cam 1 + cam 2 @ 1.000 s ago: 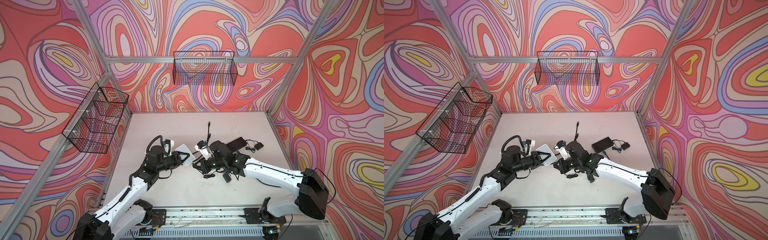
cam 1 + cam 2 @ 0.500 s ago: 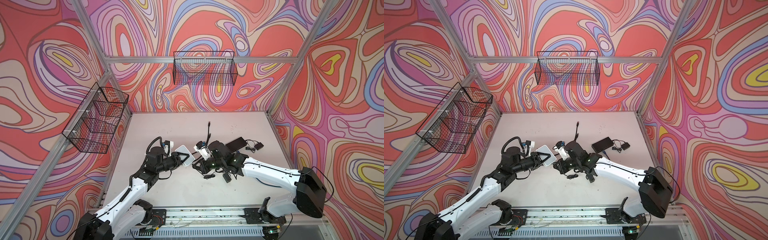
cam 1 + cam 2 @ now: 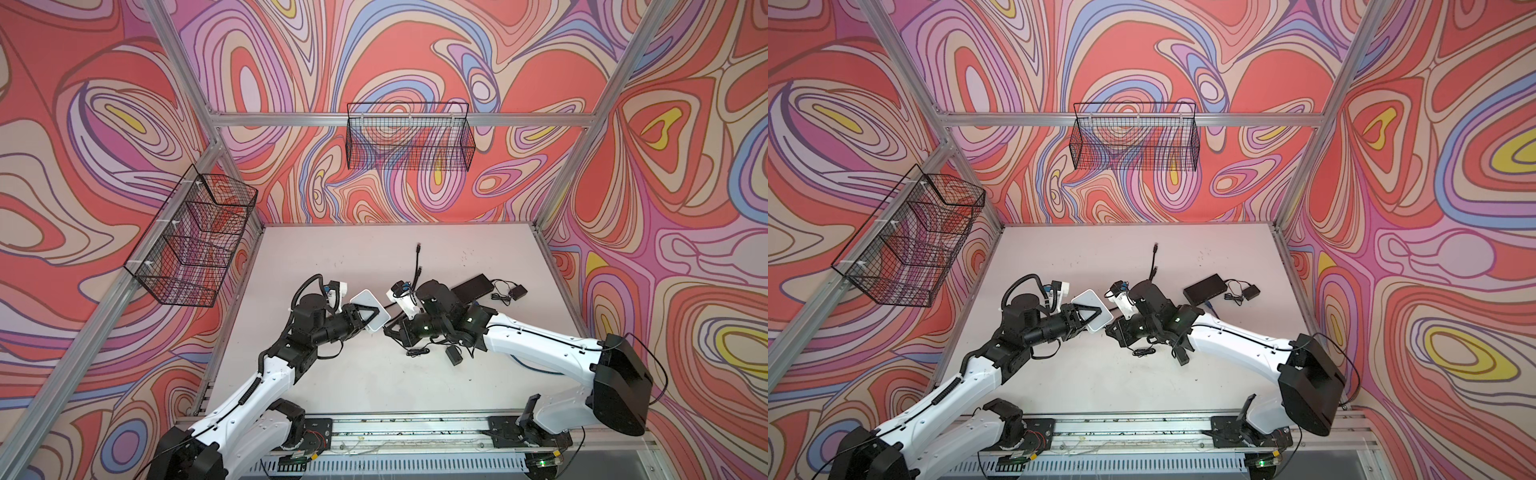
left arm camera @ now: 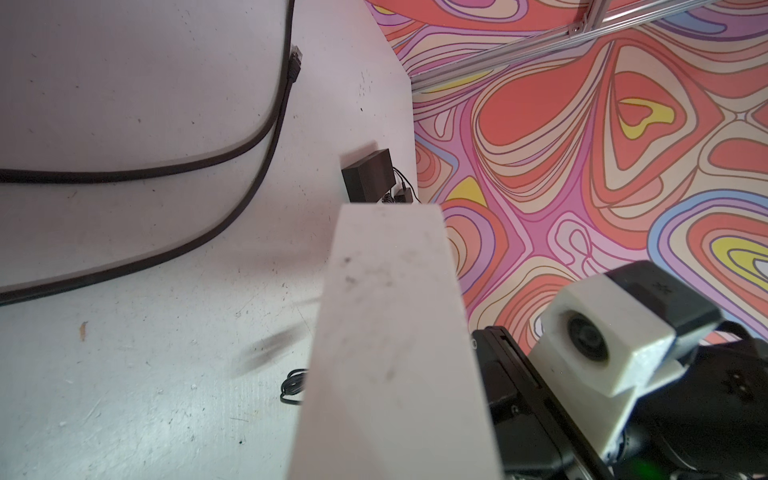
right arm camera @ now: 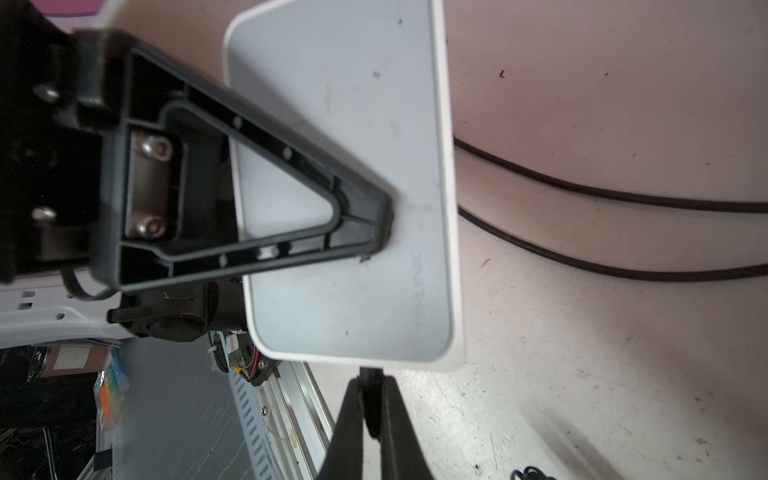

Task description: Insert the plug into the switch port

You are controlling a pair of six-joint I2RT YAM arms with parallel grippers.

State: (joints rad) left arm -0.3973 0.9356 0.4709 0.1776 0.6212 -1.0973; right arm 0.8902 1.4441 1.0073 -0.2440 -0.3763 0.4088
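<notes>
My left gripper is shut on the white switch and holds it above the table, tilted; both top views show it, with the switch flat between the jaws. In the right wrist view a black finger presses on the switch's broad face. My right gripper is shut on a small black plug. The plug's tip meets the switch's near edge. The port itself is hidden. In the left wrist view the switch fills the middle and hides my left jaws.
A black box with a power adapter lies at the right back of the table. Another adapter and thin wires lie under my right arm. A black cable runs toward the back. Wire baskets hang on the walls.
My right arm has hardly moved. The left arm and the switch have stayed still.
</notes>
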